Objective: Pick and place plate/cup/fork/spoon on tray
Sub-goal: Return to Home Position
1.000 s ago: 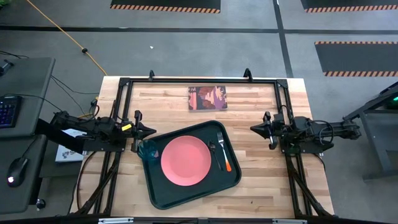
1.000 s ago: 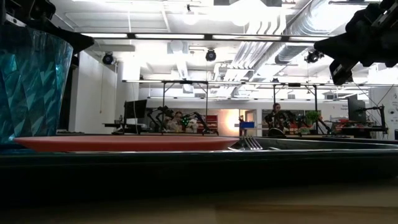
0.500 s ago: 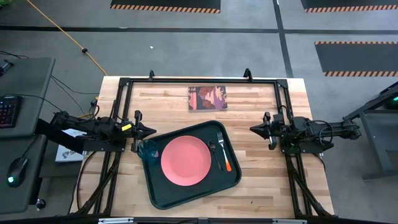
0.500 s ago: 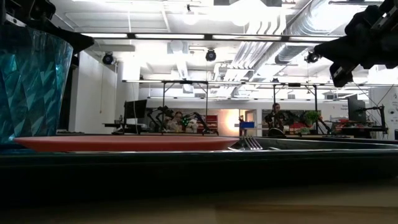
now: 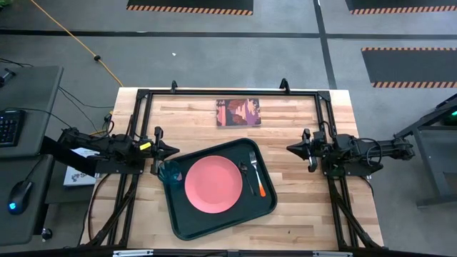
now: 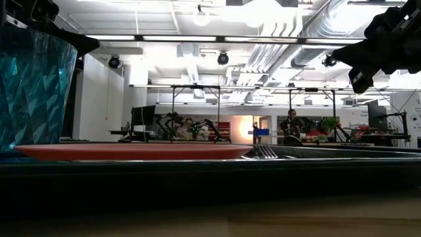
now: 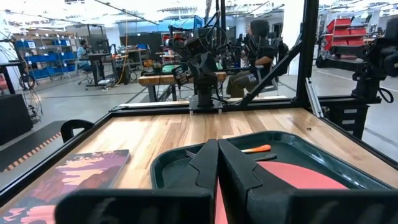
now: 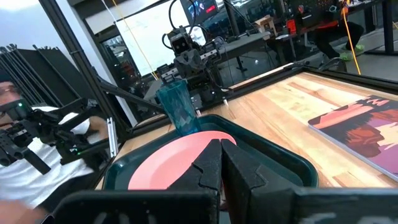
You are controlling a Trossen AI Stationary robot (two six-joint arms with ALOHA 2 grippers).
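The dark green tray [image 5: 187, 228] lies at the table's middle. The pink plate [image 5: 213, 184] lies flat on it. The teal cup [image 5: 170, 172] stands upright at the tray's left corner. The fork [image 5: 258, 180] with the orange handle and the dark spoon [image 5: 246, 173] lie side by side on the tray, right of the plate. My left gripper [image 5: 175, 150] is shut and empty just left of the tray, above the cup's far side. My right gripper [image 5: 289, 148] is shut and empty, right of the tray. Both sets of fingers show shut in the wrist views [image 7: 217, 163] [image 8: 222, 163].
A dark-red oblong picture book [image 5: 238, 112] lies flat near the table's far edge. A black frame [image 5: 228, 93] runs along the table's far and side edges. Bare wood shows between the tray and the right arm. People sit at benches in the room beyond.
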